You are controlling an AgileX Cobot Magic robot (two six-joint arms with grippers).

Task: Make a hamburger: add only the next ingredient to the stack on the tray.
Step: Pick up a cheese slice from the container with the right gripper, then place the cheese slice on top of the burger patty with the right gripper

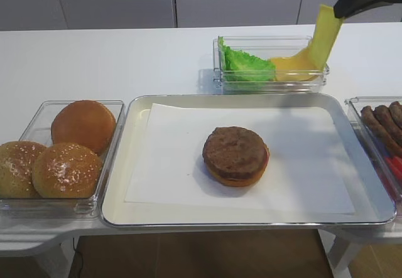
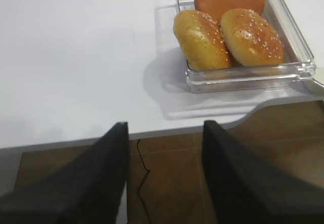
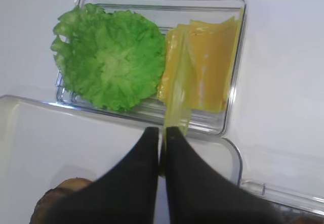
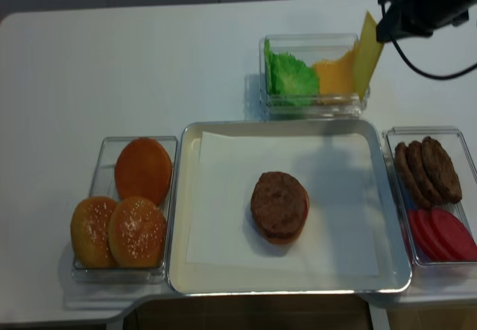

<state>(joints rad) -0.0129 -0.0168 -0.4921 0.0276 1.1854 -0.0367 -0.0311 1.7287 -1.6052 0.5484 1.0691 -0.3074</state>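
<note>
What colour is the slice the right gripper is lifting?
Yellow: the cheese slice hangs from the right gripper, clearest in the exterior high view.

I can read no text, label, brand, number or sign in any of my views, not on the bins, the tray or the counter.

Lab-style food bench: white table (image 1: 125, 58), clear ingredient bins (image 4: 311, 77).

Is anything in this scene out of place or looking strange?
Only the cheese slice: the right gripper, shut on its edge, lifts it from its bin, and it hangs stretched. Its lower end looks stuck to the cheese pile.
</note>
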